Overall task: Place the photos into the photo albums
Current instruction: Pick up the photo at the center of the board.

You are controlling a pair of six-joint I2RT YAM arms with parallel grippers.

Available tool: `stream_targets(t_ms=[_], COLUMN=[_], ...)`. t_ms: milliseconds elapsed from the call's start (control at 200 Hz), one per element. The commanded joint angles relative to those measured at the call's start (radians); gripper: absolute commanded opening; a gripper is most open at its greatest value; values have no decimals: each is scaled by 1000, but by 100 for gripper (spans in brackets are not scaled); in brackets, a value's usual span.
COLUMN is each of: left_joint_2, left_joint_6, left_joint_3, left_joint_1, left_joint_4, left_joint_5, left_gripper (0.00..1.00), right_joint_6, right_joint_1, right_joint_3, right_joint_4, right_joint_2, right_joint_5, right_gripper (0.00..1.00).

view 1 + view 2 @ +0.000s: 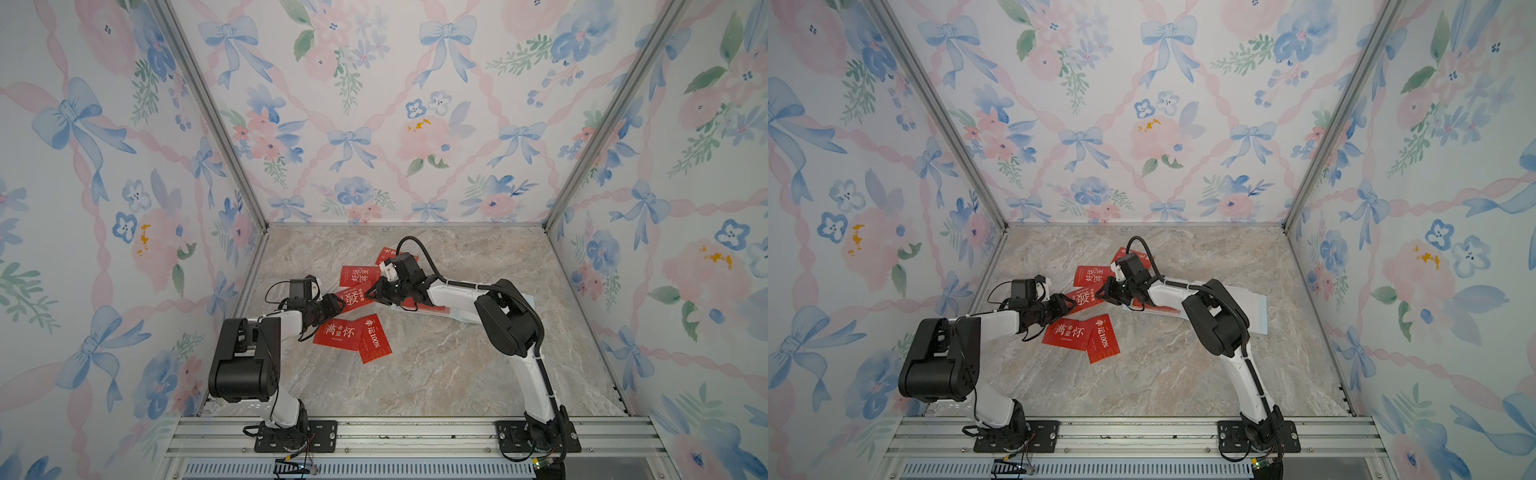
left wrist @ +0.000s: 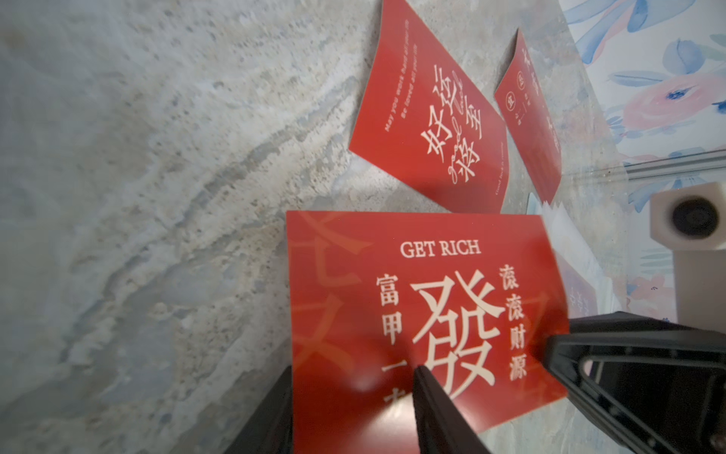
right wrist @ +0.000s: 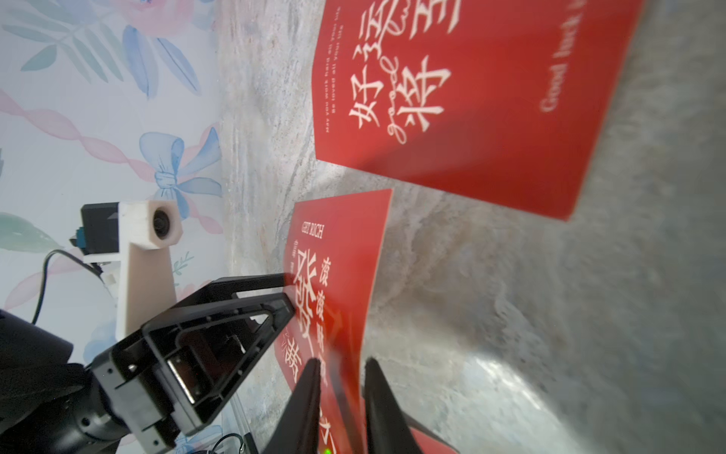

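GET RICH card (image 2: 424, 298) was raised off the desk (image 1: 436, 374), with a tool at each side.

My left tool (image 1: 340, 304) had its fingers (image 2: 436, 405) apart, one in front of the card's face and the other behind it. My right tool (image 3: 341, 359) straddled another edge with a narrow gap, and I could not tell whether either tool truly pinched the card. The pale-blue album (image 1: 1255, 309) lay under my right arm, with a red card showing through its clear page. Just beyond the raised card a second red card (image 1: 359, 276) lay flat. A third red card (image 1: 385, 252) was half hidden behind my right wrist. Two front cards (image 1: 338, 332) overlapped nearer my left arm.
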Motion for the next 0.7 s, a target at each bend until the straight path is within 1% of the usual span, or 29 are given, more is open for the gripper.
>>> stream_targets(t_ms=[0, 80, 180, 305, 385, 695], left_joint_2=[-21, -28, -32, -54, -72, -194], left_joint_6=[-6, -9, -9, -12, -17, -41], left_joint_3=[-17, -22, -22, -30, -32, -68], left_joint_1=[-8, -8, -9, -9, -10, -6], left_joint_4=[-36, -36, -36, -37, -36, -36], left_joint_5=[3, -5, 12, 6, 22, 45], left_gripper=[49, 49, 49, 49, 49, 50], right_joint_6=[40, 45, 27, 6, -20, -85], right_joint_1=[7, 3, -2, -3, -2, -1], right_joint_3=[-8, -23, -35, -41, -50, -121], right_joint_4=[67, 75, 57, 32, 2, -51], right_joint_2=[13, -1, -18, -36, -53, -129], right_joint_5=[-43, -51, -44, -46, -37, -22], right_gripper=[22, 22, 19, 5, 0, 0])
